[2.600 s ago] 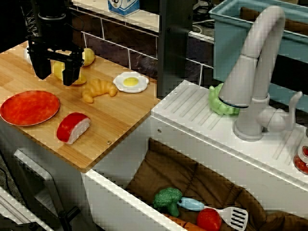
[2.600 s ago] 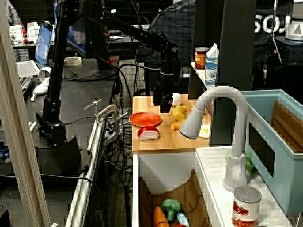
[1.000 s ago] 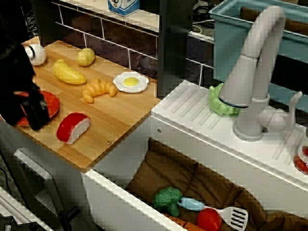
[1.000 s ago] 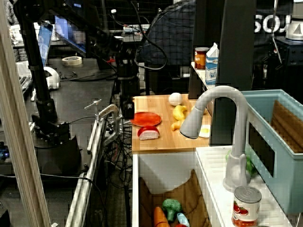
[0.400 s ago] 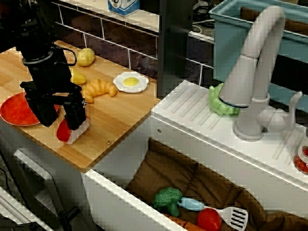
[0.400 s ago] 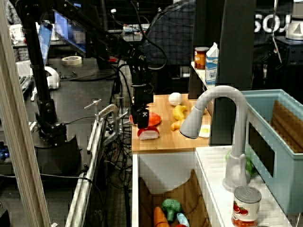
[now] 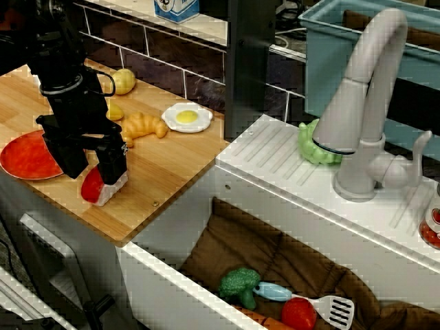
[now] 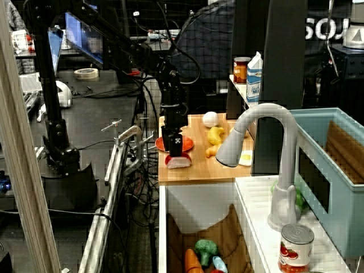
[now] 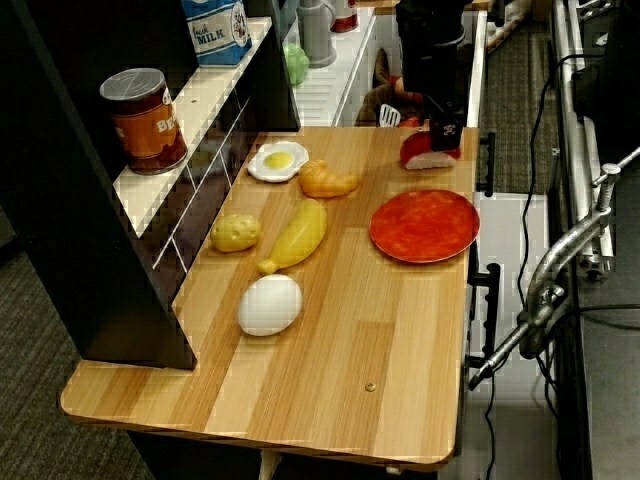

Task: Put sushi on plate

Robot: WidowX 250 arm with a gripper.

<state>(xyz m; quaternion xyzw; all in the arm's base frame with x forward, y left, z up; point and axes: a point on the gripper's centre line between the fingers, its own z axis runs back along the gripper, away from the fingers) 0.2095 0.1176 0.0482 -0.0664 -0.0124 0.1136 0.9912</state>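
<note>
The sushi (image 7: pixel 104 187), red top on a white rice block, lies on the wooden counter near its front edge; it also shows as sushi (image 9: pixel 427 150) in the overhead view. My black gripper (image 7: pixel 93 173) is open and low over it, one finger on each side, hiding its far end. I cannot tell whether the fingers touch it. The red-orange plate (image 7: pixel 26 155) lies flat just left of the gripper, partly covered by the arm. From above, the plate (image 9: pixel 424 224) is bare and sits a short gap from the sushi.
Behind the gripper lie a croissant (image 7: pixel 142 127), a fried egg (image 7: pixel 187 117), a potato (image 7: pixel 124 81), a banana (image 9: pixel 297 235) and a white egg (image 9: pixel 270 304). To the right are the sink (image 7: pixel 165 278), holding toy vegetables and a spatula, and the faucet (image 7: pixel 364 103). The counter edge is close by.
The gripper swung from off the counter's left edge, beside the plate, to over the sushi, then edged slightly right. It stays open. The sushi and plate have not moved.
</note>
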